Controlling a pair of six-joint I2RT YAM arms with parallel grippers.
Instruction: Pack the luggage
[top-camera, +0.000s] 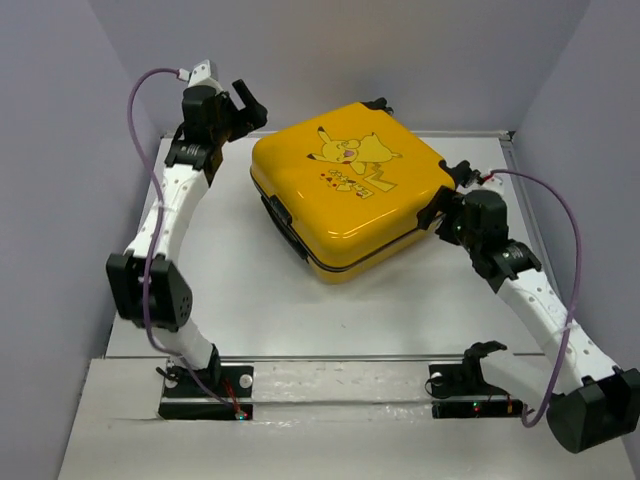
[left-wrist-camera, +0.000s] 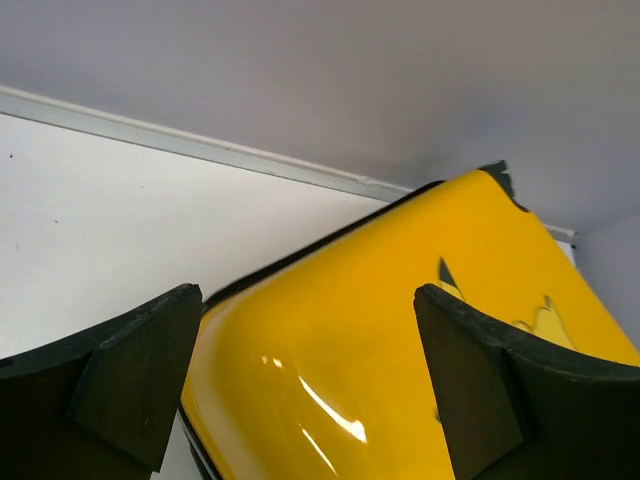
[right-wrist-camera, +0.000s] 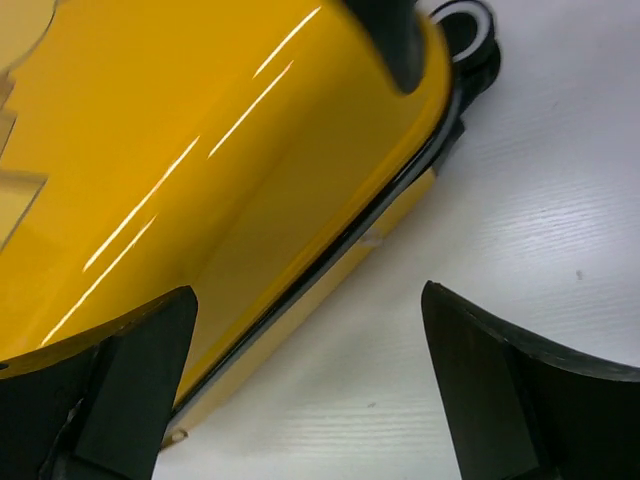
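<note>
left gripper (top-camera: 250, 108) spread wide and empty by the suitcase's back left corner, closed yellow suitcase (top-camera: 345, 190) lying flat on the white table (top-camera: 230, 300), right gripper (top-camera: 447, 195) spread wide, empty, beside its right corner

White arm links (top-camera: 165, 215) with black joints (top-camera: 150, 290), black wedge-shaped gripper fingers (left-wrist-camera: 130, 380), purple cables (top-camera: 579, 250), black base plates (top-camera: 205, 398)

The yellow suitcase (top-camera: 345, 190) lies shut, its inside hidden. The small lettering (top-camera: 352, 183) under the cartoon figure (top-camera: 352, 150) is too tiny to read. Each wrist view crops the suitcase; one caster wheel (right-wrist-camera: 462, 22) is cut off.
</note>
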